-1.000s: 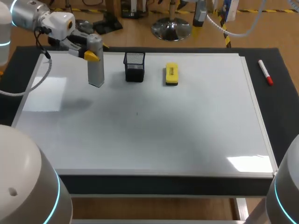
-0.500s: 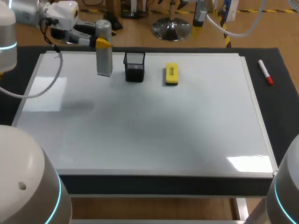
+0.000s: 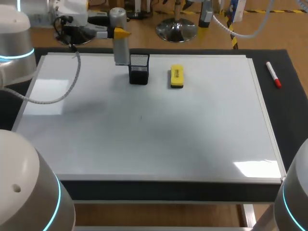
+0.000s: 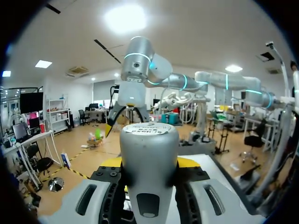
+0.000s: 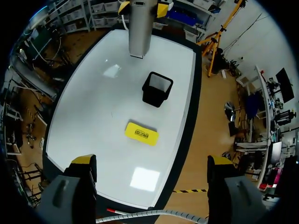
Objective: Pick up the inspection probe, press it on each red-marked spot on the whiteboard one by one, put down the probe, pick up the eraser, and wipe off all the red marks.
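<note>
Mostly, the probe (image 4: 149, 154) doesn't hide the left gripper (image 3: 119, 32) clamping it.

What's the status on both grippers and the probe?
Left gripper shut on probe, held near mesh cup. Right gripper open, empty. Eraser untouched on whiteboard.

Left arm (image 3: 14, 29): rounded silver-grey links, with a cyan light band at the joints. The wrist housing (image 3: 72, 7) is white, and a thin black cable (image 3: 78, 72) hangs from it in a loop. Right arm (image 3: 296, 197): the same grey shell and cyan band.

Left gripper (image 4: 149, 162): pale grey finger housings, each with a dark oval slot, on a black bracket.

Right gripper (image 5: 152, 161): matching grey fingers with bright yellow fingertips (image 5: 84, 159). A ribbed grey hose (image 5: 154, 213) runs below.
</note>
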